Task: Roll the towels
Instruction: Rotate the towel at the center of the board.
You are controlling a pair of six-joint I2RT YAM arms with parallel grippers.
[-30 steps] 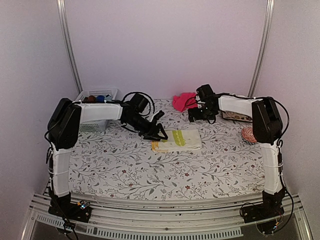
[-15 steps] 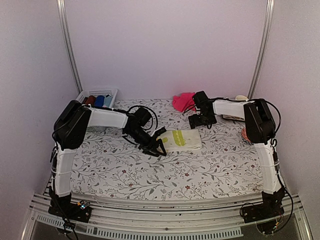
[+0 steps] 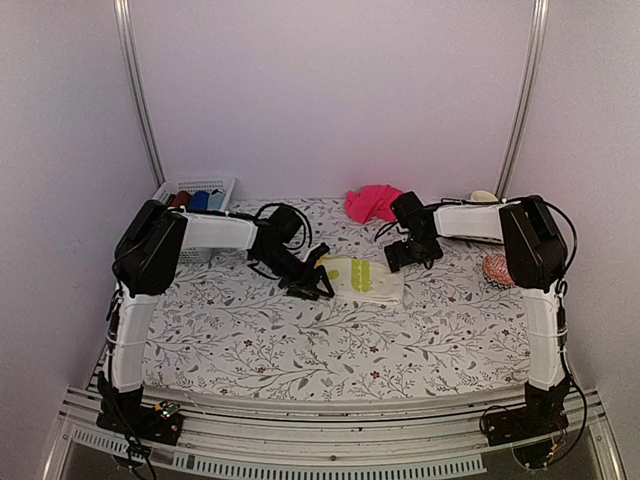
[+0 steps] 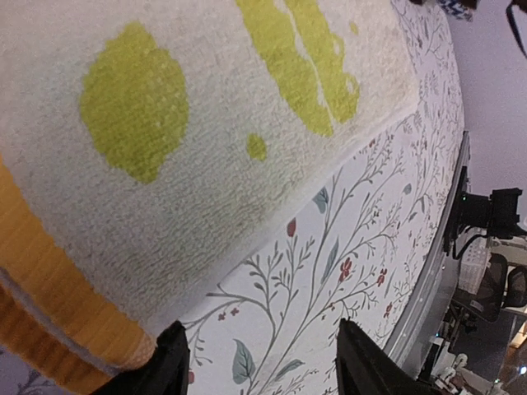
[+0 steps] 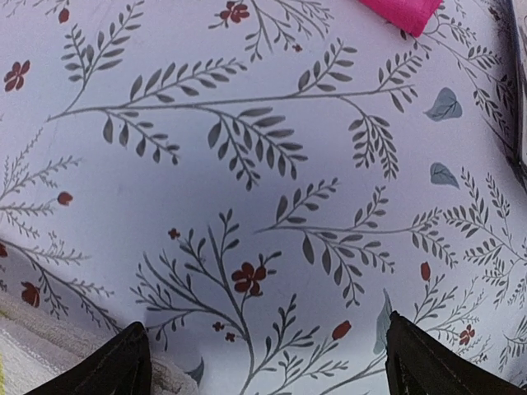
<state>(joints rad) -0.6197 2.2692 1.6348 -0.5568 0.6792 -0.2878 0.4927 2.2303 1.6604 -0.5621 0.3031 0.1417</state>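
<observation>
The two arms met at the lime-yellow towel (image 3: 368, 279), which lay flat near the middle of the flower-printed tablecloth (image 3: 300, 345). The left gripper (image 3: 314, 282) sat low at the towel's left end. In its wrist camera the left gripper (image 4: 259, 370) had its fingers apart with only tablecloth between them. The towel (image 4: 206, 123) filled the upper part of that view, and its orange border ran down to one fingertip (image 4: 169, 366). Whether that fingertip touched the border could not be made out.

The right gripper (image 3: 404, 256) hovered just beyond the towel's far right corner. The wrist view showed the right gripper (image 5: 268, 362) spread wide over bare tablecloth, holding nothing, with a pale towel edge beside one finger (image 5: 115, 366).

The hot pink towel (image 3: 372, 202) lay crumpled at the back edge of the table, apart from both grippers. Only its tip (image 5: 403, 10) showed in the right wrist view.

A white basket (image 3: 222, 184) with dark red and blue cloth rolls (image 3: 195, 200) stood in the back left corner. A round red-orange woven pad (image 3: 497, 268) lay at the right edge.
</observation>
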